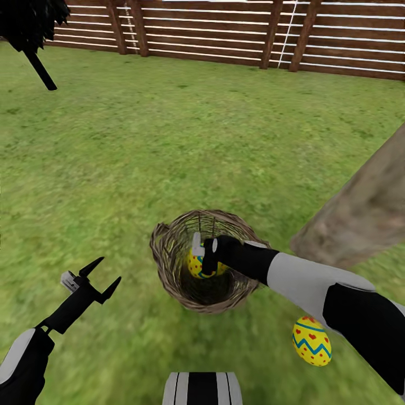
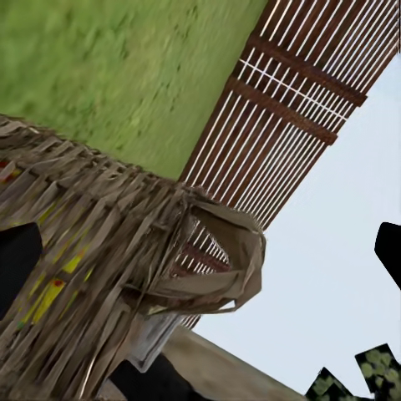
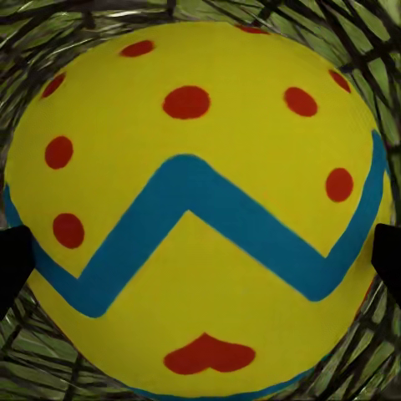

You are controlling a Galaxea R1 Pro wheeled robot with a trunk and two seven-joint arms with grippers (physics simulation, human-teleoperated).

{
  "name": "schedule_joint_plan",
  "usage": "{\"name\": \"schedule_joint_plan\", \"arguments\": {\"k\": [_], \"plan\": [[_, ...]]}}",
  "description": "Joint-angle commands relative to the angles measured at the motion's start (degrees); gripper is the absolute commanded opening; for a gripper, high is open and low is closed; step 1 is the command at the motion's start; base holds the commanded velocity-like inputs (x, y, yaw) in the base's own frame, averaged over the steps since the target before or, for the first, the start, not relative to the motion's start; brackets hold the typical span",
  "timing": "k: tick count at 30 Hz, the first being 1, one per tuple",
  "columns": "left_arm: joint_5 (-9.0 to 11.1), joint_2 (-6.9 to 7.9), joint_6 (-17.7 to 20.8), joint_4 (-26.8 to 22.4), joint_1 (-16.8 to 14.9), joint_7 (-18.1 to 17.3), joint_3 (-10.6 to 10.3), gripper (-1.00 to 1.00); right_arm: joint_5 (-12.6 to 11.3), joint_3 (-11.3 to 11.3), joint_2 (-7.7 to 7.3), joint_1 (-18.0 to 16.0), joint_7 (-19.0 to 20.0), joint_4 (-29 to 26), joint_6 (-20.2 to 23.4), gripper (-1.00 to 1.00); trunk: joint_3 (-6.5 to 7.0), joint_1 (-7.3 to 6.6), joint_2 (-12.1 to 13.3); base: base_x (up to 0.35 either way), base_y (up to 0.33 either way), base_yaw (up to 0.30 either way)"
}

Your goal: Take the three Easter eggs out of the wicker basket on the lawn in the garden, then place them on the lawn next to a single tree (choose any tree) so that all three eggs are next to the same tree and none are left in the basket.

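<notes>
The wicker basket [image 1: 169, 264] stands on the lawn [image 1: 169, 140] just in front of me. My right gripper [image 1: 201, 262] reaches down into it and is shut on an Easter egg [image 1: 194, 266], yellow with a blue zigzag and red dots. In the right wrist view that egg [image 3: 200, 209] sits very close, with a dark fingertip against each side. Another Easter egg [image 1: 311, 340] lies on the grass under my right forearm, close to the thick grey-brown tree [image 1: 360, 214]. My left gripper [image 1: 97, 277] hovers open and empty, left of the basket. Its wrist view shows the basket's weave [image 2: 100, 267].
A brown slatted fence [image 1: 225, 28] closes the lawn at the back. A thin dark-leaved tree [image 1: 34, 34] stands at the far left. Open grass stretches beyond and left of the basket. The basket's loop handle [image 2: 225, 259] shows in the left wrist view.
</notes>
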Motion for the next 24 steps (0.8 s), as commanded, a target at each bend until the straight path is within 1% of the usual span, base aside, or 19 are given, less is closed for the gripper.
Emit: {"name": "schedule_joint_plan", "arguments": {"k": [1,4,9,12,14,19,24], "plan": [[-0.56,-0.01,0.22,0.05,-0.03,-0.51,0.09,1.00,-0.34,0.16,-0.26,-0.07,-0.07,-0.08,0.27,-1.00,0.19,-0.03,0.00,0.000,0.000,0.000],[-0.58,-0.01,0.22,0.05,-0.03,-0.51,0.09,1.00,-0.34,0.04,-0.45,-0.07,-0.11,-0.04,0.24,-1.00,0.86,-0.11,0.04,0.000,0.000,0.000],[-0.53,-0.01,0.22,0.08,-0.03,-0.51,0.09,1.00,-0.34,0.01,-0.42,-0.07,-0.14,-0.02,0.24,-1.00,0.86,-0.11,0.04,-0.010,0.000,0.000],[-0.54,-0.02,0.22,0.04,-0.03,-0.51,0.09,1.00,-0.34,0.04,-0.39,-0.07,-0.14,-0.02,0.24,-1.00,0.86,-0.11,0.04,-0.216,0.000,0.000],[-0.53,-0.08,0.22,0.10,-0.03,-0.51,0.09,1.00,-0.34,0.08,-0.38,-0.07,-0.14,-0.02,0.24,-1.00,0.86,-0.11,0.04,-0.052,0.000,0.000],[-0.61,-0.09,0.22,0.02,-0.03,-0.51,0.00,1.00,-0.34,0.14,-0.29,-0.05,-0.26,-0.02,0.17,-1.00,1.96,-0.24,0.11,-0.005,0.000,0.000],[-0.68,-0.09,0.22,0.05,-0.03,-0.51,-0.01,1.00,-0.51,-0.50,-0.36,-0.07,-0.14,0.09,0.06,-1.00,3.07,-0.37,0.17,0.000,0.000,0.000]]}}
